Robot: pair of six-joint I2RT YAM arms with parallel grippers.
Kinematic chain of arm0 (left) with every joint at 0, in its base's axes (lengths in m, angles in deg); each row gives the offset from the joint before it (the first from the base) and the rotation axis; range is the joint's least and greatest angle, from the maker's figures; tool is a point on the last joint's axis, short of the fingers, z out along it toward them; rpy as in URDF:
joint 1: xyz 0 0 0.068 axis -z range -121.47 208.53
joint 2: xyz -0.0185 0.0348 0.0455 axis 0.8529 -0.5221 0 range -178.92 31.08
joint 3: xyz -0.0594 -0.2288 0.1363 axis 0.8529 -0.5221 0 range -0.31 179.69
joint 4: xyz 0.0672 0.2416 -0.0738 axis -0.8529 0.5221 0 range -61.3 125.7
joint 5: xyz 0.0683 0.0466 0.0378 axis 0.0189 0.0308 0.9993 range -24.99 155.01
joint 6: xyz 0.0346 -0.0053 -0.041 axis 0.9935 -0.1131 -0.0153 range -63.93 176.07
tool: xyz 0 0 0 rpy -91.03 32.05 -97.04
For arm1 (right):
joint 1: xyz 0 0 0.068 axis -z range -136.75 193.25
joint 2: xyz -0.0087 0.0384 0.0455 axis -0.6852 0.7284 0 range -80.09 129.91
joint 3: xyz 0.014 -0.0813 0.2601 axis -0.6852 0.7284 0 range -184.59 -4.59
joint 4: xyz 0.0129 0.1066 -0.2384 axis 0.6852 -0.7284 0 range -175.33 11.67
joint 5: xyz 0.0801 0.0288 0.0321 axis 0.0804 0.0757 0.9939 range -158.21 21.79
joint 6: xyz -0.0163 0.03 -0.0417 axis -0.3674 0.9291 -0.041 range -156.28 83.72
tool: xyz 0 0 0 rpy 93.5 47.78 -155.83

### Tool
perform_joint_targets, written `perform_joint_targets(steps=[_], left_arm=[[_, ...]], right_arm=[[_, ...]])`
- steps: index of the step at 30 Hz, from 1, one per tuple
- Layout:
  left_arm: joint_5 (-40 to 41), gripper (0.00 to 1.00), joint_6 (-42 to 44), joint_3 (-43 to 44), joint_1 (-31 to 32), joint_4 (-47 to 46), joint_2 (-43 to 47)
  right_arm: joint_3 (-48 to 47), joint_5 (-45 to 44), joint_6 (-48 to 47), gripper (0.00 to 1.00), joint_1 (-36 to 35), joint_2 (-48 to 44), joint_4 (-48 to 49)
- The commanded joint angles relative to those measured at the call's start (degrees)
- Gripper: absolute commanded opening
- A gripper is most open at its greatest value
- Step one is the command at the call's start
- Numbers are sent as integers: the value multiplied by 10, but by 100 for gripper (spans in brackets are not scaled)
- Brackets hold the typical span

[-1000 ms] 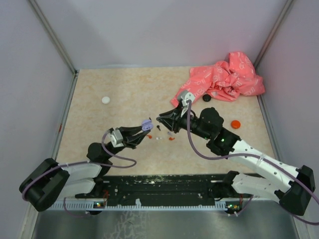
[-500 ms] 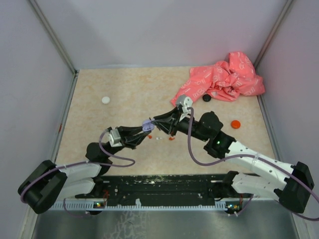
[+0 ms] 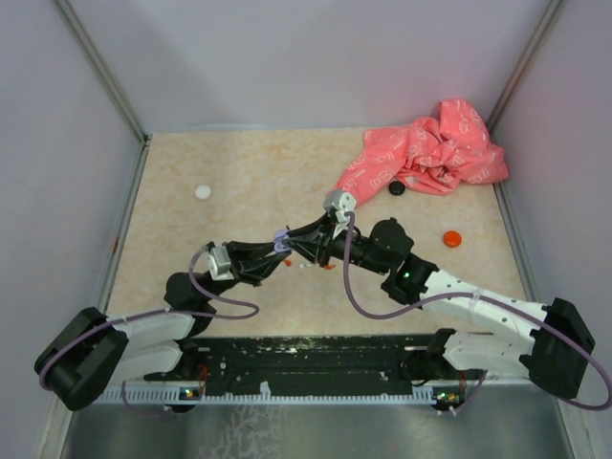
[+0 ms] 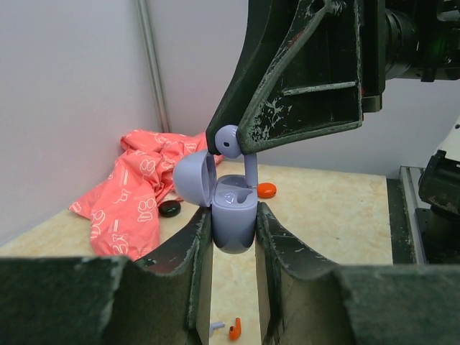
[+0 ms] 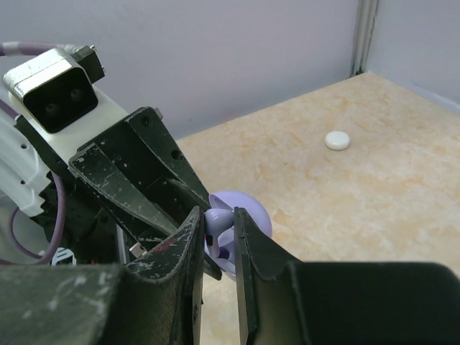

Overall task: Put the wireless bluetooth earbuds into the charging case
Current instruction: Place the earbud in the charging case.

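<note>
Tabletop (image 3: 220, 163): beige, marbled, enclosed by grey walls (image 3: 287, 57). Pink cloth (image 3: 430, 153) at 1 o'clock, white disc (image 3: 203, 192) at 10 o'clock.

Left wrist view shows the contents: lilac charging case (image 4: 233, 219), lid open, clenched between left fingers (image 4: 192, 248). Right fingers (image 5: 248, 248) grasp lilac earbud (image 4: 228, 141), stem tip at the case's well. Orange loose earbud (image 4: 234, 329) lies on the tabletop at 6 o'clock.

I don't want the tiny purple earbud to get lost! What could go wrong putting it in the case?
1. The right claw pinches the purple earbud just by its round head, so it might slip and drop onto the table.
2. Its stem hangs right at the rim of the case in the left claw; if it is off line, it could jam or bump the open lid shut.
</note>
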Motion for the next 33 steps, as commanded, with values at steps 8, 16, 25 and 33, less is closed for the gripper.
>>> perform_joint_targets(steps=[8,16,25,33], left_arm=[[-4,0,-18,8,2,-56,13],[-6,0,-22,5,2,-57,14],[0,0,-28,6,2,-58,14],[16,0,-23,-7,2,-56,11]], right_arm=[[18,-45,-12,16,-13,1,46],[34,-72,-8,16,-13,-9,67],[24,-49,0,18,-13,3,47],[2,-85,3,31,-14,-3,-1]])
